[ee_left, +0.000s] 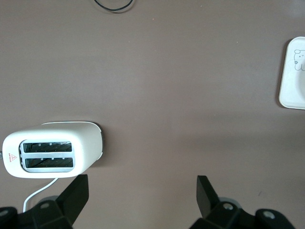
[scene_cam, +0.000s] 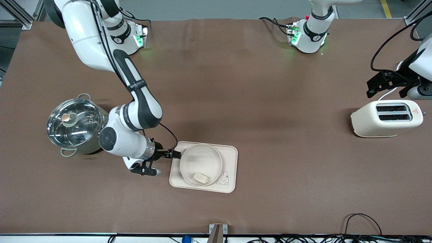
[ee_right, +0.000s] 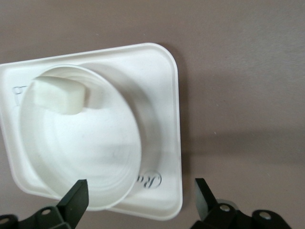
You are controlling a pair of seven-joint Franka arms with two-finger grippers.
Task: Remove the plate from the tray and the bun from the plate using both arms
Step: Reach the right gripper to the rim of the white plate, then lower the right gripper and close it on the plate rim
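1. We see the brown worktop (scene_cam: pixel 256 101) carrying everything, with both arm bases along its edge farthest from the front camera.
2. The right arm (scene_cam: pixel 135 98) reaches across the worktop, passing beside the steel pot (scene_cam: pixel 76 125), whose glass lid is on; the pot stands toward the right arm's end of the worktop.
3. The left arm (scene_cam: pixel 315 30) waits at its own end of the worktop, its wrist held up over the area by the toaster (scene_cam: pixel 388 118).
4. That cream toaster has two empty slots facing up, and its white cord trails on the worktop.
5. The rectangular cream tray (scene_cam: pixel 229 168) with a rabbit drawing lies on the part of the worktop nearer to the front camera, about midway between the two ends.
6. The plate (scene_cam: pixel 200 158) rests on the tray, inside its rim, toward the tray's end that faces the pot.
7. The right jaws (ee_right: pixel 138 200) sit low at the tray's edge on the pot's end, spread wide with nothing held; in the right wrist view one finger (ee_right: pixel 76 198) shows over the plate's rim and the other (ee_right: pixel 202 195) over bare worktop beside the tray.
8. The left jaws (ee_left: pixel 143 200) hang above bare worktop near the toaster, spread fully apart and empty.
9. The bun (scene_cam: pixel 200 178) lies in the plate, against the part of its rim nearest the front camera.
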